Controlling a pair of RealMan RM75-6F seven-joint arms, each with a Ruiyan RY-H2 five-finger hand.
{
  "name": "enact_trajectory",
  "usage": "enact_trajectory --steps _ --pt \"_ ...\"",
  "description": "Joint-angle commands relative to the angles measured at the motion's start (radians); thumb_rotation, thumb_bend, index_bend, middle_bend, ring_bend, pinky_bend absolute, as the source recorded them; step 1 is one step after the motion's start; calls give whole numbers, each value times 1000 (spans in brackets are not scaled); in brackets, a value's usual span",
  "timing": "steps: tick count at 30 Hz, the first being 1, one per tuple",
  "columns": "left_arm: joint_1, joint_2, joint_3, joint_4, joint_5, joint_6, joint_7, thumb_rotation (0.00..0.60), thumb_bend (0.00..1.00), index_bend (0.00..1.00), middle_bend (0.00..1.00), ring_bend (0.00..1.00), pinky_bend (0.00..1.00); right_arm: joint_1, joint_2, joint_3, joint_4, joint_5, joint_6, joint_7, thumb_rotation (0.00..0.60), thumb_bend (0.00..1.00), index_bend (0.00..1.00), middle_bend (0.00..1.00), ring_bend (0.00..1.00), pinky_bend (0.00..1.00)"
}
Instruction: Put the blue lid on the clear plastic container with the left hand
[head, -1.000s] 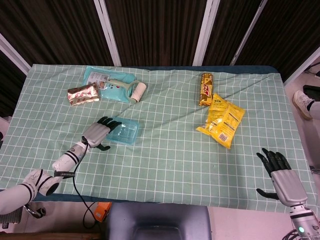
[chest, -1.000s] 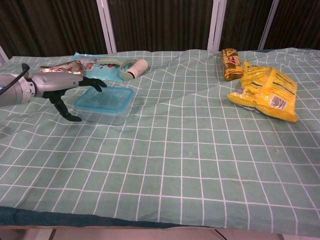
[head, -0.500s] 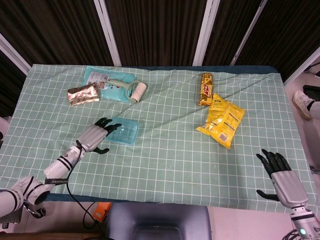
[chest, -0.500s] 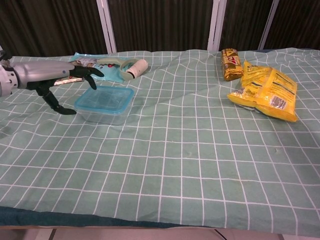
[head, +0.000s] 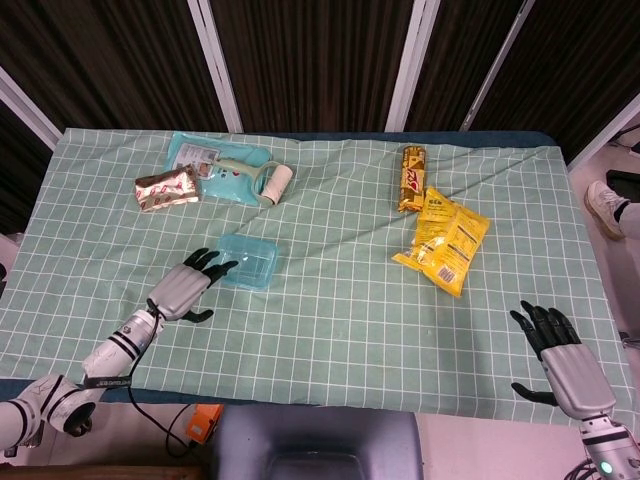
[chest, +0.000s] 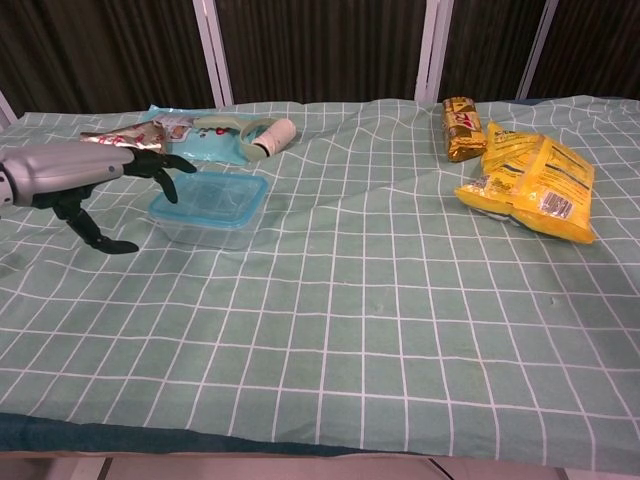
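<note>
The clear plastic container (head: 248, 263) (chest: 208, 207) sits on the green checked cloth left of centre, with the blue lid (chest: 210, 197) lying flat on top of it. My left hand (head: 181, 288) (chest: 88, 178) hovers just left of the container, fingers spread, holding nothing and clear of the lid. At the near right corner of the table my right hand (head: 560, 360) hovers open, palm down; only the head view shows it.
A silver snack pack (head: 166, 187), a teal packet (head: 215, 165) and a lint roller (head: 262, 181) lie behind the container. A brown bar (head: 411, 179) and a yellow chip bag (head: 444, 238) lie at the right. The table edge (head: 300, 400) runs along the front.
My left hand has drawn back to the left and towards the table's near edge, away from the lidded container. The container, the lid and the right hand stay where they were.
</note>
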Motion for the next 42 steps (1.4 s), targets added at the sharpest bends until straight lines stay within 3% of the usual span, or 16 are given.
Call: enact_trajectory --steps 1,42 --pt "3 -7 -7 14 -7 -1 7 600 242 0 198 0 0 1 -1 1 -1 2 -4 -3 600 201 0 0 0 0" --pt "6 -46 4 55 -18 -84 29 600 240 0 218 0 0 -2 1 3 -3 -1 3 2 600 201 0 0 0 0"
